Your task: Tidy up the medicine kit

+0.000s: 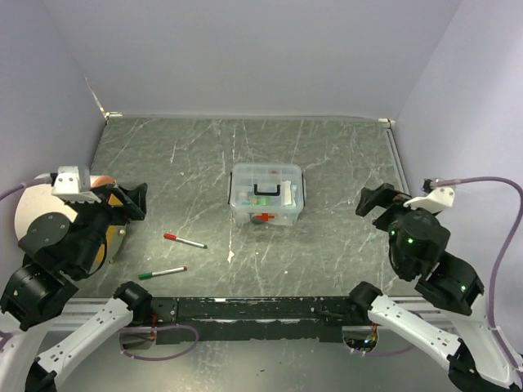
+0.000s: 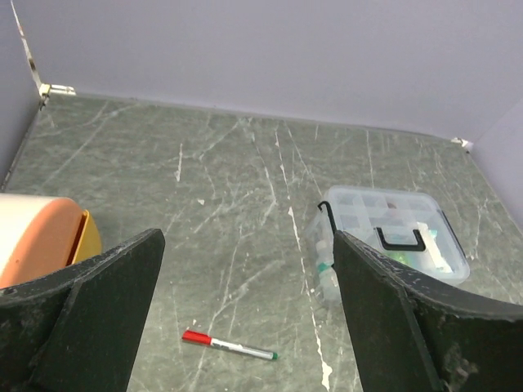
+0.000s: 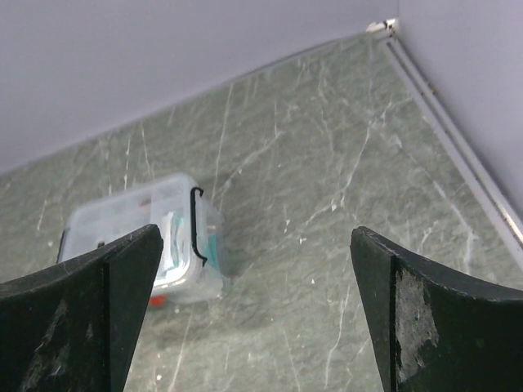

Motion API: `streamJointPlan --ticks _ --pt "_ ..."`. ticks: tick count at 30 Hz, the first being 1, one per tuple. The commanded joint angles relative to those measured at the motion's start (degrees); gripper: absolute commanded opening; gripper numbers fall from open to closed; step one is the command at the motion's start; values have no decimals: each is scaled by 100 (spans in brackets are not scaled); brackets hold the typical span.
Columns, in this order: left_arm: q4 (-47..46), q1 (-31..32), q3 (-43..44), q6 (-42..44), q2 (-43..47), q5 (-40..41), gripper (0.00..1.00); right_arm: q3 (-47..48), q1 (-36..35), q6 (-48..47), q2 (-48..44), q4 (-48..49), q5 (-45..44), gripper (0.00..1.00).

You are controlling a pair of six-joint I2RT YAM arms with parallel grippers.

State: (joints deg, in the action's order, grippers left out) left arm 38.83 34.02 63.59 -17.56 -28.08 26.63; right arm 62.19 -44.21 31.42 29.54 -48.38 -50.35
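Left of the medicine kit (image 1: 265, 194): your left gripper (image 1: 131, 202) is hovering wide, empty.
Right of it: your right gripper (image 1: 375, 206) is gaping, empty.

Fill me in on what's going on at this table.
Nothing is being handled at the moment. The medicine kit sits near the middle of the table, and its lid looks to be on. The left gripper and the right gripper hang on either side of it, both open and empty, neither touching it. A red pen and a green pen lie loose on the table in front of the kit. A white cylinder sits by the left arm.
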Motion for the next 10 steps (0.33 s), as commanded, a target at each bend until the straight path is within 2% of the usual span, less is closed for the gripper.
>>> streamJointPlan --ticks 1,10 --pt "-32 34 214 369 118 101 95 247 16 -378 -137 -67 -382 100" --pt "-91 34 148 352 92 39 96 23 17 -424 -53 245 -292 100"
